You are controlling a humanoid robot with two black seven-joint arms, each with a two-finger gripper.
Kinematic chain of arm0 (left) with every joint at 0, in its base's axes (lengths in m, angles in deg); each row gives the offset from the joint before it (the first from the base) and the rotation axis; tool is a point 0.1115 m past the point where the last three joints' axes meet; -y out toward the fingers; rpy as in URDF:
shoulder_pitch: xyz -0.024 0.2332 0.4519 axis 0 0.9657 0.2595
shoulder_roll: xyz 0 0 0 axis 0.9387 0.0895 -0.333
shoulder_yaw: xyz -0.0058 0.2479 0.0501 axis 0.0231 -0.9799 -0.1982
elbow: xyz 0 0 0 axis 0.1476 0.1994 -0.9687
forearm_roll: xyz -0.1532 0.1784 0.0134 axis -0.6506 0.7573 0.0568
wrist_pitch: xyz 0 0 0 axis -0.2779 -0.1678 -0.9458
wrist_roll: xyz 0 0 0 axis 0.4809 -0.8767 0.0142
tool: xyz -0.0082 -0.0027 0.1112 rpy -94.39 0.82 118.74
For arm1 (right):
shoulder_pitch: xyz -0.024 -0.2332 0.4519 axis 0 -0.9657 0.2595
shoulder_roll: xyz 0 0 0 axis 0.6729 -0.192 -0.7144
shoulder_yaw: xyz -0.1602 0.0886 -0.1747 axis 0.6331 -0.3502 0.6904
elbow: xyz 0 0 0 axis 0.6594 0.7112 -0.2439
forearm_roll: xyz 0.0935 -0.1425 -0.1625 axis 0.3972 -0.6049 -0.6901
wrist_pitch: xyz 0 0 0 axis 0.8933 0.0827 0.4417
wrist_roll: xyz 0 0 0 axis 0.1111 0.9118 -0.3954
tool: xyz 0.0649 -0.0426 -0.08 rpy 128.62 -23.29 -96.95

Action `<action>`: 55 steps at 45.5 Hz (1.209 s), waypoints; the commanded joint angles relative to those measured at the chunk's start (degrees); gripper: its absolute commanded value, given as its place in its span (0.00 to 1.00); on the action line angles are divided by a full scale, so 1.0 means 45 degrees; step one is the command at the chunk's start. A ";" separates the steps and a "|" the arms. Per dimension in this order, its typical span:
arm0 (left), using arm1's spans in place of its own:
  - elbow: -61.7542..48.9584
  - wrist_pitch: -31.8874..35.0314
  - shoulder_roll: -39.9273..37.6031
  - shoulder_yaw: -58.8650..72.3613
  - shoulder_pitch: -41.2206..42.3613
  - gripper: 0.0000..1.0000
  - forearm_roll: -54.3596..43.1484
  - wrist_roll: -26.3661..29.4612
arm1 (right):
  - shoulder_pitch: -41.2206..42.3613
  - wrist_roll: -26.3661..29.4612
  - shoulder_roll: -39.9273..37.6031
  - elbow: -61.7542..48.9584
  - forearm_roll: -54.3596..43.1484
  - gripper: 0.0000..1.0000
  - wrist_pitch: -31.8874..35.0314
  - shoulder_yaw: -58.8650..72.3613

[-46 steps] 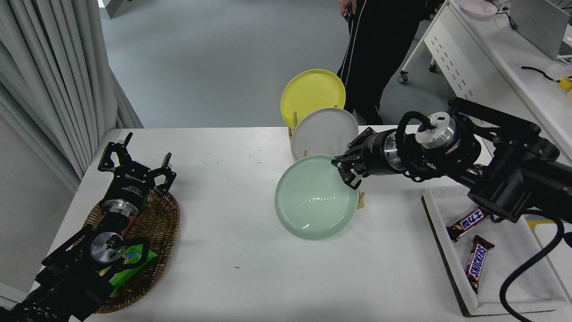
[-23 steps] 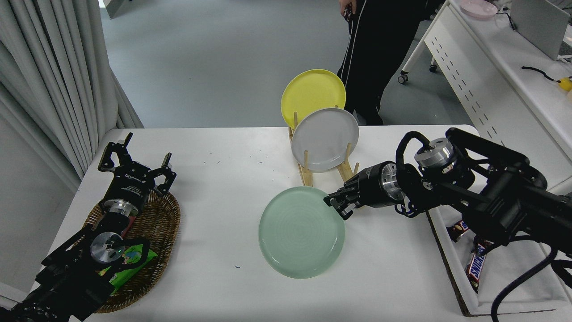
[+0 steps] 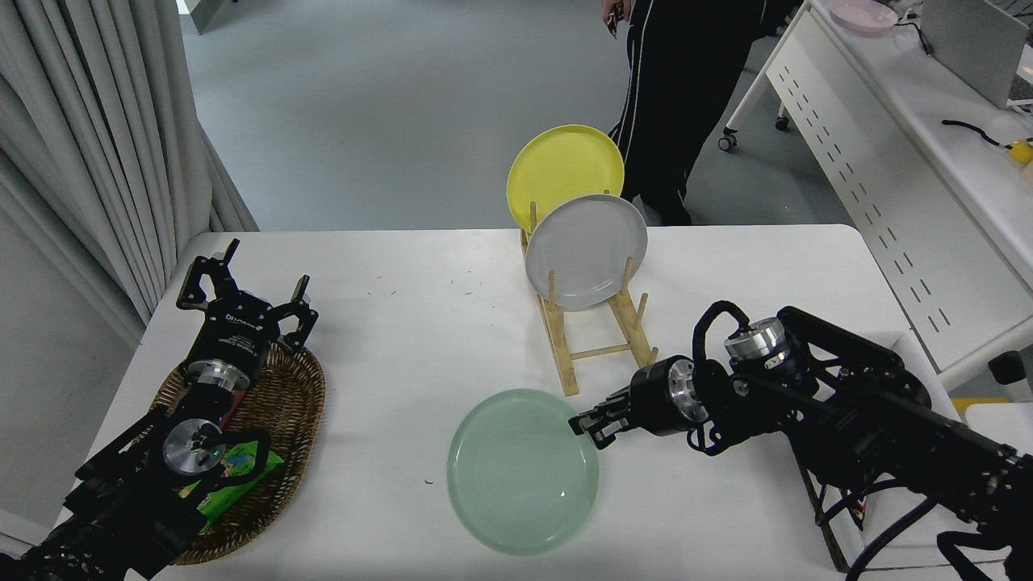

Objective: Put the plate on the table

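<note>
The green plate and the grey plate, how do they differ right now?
The green plate lies about flat, low over the table; the grey plate stands on edge in the wooden rack. The right gripper pinches the green plate's rim; nothing touches the grey plate. Both are round, plain and similar in size.

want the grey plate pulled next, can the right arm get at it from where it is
Probably yes. The grey plate stands upright in the wooden rack, its near face open with bare table around. The right gripper is at the green plate, so it must release first.
</note>
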State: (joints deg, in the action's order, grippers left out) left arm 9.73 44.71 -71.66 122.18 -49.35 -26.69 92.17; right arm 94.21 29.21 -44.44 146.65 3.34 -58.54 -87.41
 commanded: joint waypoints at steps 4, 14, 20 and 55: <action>0.0000 0.0000 0.0000 0.0006 0.0000 1.00 0.0000 0.0000 | -0.0490 -0.0019 0.0550 -0.0667 -0.0117 0.00 -0.0005 0.0037; 0.0000 0.0000 0.0000 -0.0013 0.0000 1.00 0.0000 0.0000 | -0.0607 -0.0019 0.0550 -0.0687 -0.0273 0.00 -0.0005 0.0056; 0.0000 0.0000 0.0000 0.0006 0.0000 1.00 0.0000 0.0000 | -0.0646 0.0000 0.0550 -0.0687 -0.0352 0.00 -0.0005 0.0017; 0.0000 0.0000 0.0000 0.0006 0.0000 1.00 0.0000 0.0000 | -0.0588 -0.0019 0.0472 -0.0960 -0.0899 0.00 -0.0005 -0.0100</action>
State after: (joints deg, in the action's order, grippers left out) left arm 9.73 44.71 -71.66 122.20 -49.35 -26.69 92.17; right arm 91.55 29.21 -42.30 142.81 -0.20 -58.56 -87.83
